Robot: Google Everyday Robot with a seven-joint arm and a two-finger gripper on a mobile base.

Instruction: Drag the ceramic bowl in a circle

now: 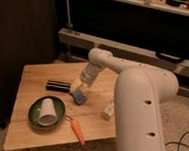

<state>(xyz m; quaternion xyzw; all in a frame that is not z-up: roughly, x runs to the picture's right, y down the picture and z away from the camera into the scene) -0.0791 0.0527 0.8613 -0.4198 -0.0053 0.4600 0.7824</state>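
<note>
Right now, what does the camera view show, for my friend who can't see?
A white robot arm reaches over a wooden table, its pincer near a small blue thing. At the front left, a green ceramic bowl holds a white cup, with a carrot beside it.

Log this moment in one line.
gripper: open, mid-table by blue object | ceramic bowl: untouched, apart from gripper | white cup: lying in bowl
</note>
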